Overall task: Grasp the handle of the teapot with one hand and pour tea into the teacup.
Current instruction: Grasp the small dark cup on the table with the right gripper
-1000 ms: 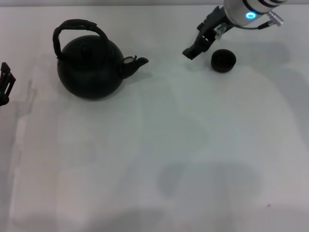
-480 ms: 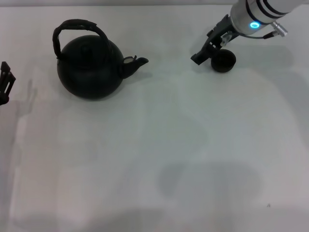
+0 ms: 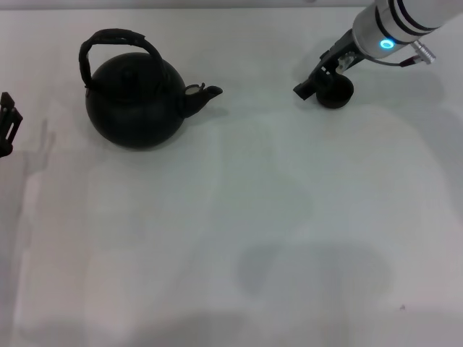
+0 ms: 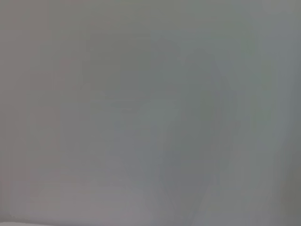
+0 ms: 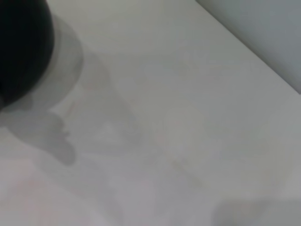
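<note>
Head view. The right hand point(image 3: 312, 85) reaches in from the far right corner, its dark fingers angled down toward the counter point(image 3: 239, 238). The cup point(image 3: 337, 92) stands on the counter right at this hand, partly covered by the fingers, on the side away from the pot; whether the fingers touch it, and how far they are spread, cannot be told. Nothing is seen held. The pot point(image 3: 135, 97) stands well apart from the right hand, across the counter toward the robot's left, upright, its spout pointing toward the cup and its handle point(image 3: 116, 40) arching high over the lid. The left hand point(image 3: 7, 124) is parked at the counter's left edge, short of the pot and apart from it; only part of it shows, so its opening cannot be told.

Left wrist view. Only a plain pale surface shows.

Right wrist view. The dark rounded side of the cup point(image 5: 21, 47) sits at one corner, close to the camera, casting a shadow on the counter point(image 5: 178, 117). The hand's own fingers do not show.
</note>
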You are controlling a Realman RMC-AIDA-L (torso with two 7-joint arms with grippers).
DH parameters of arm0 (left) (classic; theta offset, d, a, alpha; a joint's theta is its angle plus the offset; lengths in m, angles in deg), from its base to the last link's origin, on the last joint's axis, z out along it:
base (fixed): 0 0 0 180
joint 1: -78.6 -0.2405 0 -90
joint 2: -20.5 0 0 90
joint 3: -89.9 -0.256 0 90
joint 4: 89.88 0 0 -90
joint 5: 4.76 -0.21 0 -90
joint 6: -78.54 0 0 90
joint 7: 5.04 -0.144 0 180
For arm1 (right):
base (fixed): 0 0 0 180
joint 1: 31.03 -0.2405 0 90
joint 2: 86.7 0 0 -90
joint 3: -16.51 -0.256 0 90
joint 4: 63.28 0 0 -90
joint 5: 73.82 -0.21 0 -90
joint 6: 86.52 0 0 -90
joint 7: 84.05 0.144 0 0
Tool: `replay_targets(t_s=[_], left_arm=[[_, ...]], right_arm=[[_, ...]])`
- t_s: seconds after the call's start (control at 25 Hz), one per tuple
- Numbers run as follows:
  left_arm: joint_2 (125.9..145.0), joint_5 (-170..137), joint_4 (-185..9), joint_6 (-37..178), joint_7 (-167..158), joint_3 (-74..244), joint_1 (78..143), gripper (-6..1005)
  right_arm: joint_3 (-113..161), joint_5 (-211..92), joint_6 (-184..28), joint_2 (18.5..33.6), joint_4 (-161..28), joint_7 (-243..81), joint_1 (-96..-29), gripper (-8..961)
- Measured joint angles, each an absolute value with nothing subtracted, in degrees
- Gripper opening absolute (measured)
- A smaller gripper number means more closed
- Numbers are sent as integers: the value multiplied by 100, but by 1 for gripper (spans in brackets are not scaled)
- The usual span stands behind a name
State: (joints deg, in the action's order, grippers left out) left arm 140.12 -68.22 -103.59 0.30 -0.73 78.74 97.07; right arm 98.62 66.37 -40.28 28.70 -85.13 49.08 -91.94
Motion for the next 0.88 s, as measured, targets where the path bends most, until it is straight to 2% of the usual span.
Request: replay_targets(t_s=[0.88], left_arm=[[14002, -6860, -10353, 48, -74, 7843, 9758, 888]], right_arm=[[9847, 6651, -4092, 2789, -8277, 5050, -9041, 765]])
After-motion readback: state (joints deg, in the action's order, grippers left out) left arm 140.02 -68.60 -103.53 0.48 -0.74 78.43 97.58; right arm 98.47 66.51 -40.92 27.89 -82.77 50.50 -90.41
